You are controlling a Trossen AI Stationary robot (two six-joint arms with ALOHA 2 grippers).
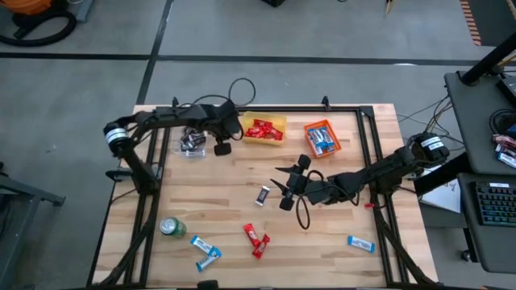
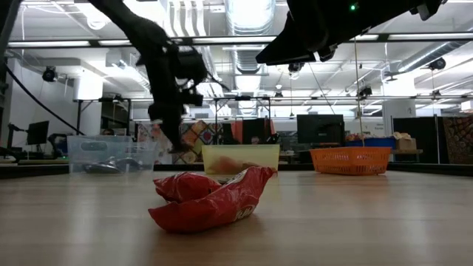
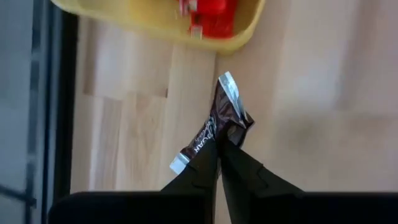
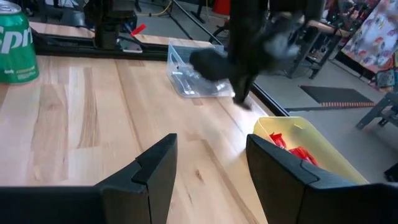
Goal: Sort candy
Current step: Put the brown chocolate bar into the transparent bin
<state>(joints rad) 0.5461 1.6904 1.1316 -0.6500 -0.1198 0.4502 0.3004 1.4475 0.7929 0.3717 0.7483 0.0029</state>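
Candy pinched in left hand.

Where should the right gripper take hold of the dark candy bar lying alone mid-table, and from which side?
Probably the dark candy bar is best taken across its narrow middle, from straight above: it lies flat on the table with clear wood around it. The right gripper hangs open beside it.

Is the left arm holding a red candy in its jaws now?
No. In the left wrist view, the left gripper has its jaws shut on a dark brown candy.

Green can reads "Spr…" partly; other wrapper txt illegible.
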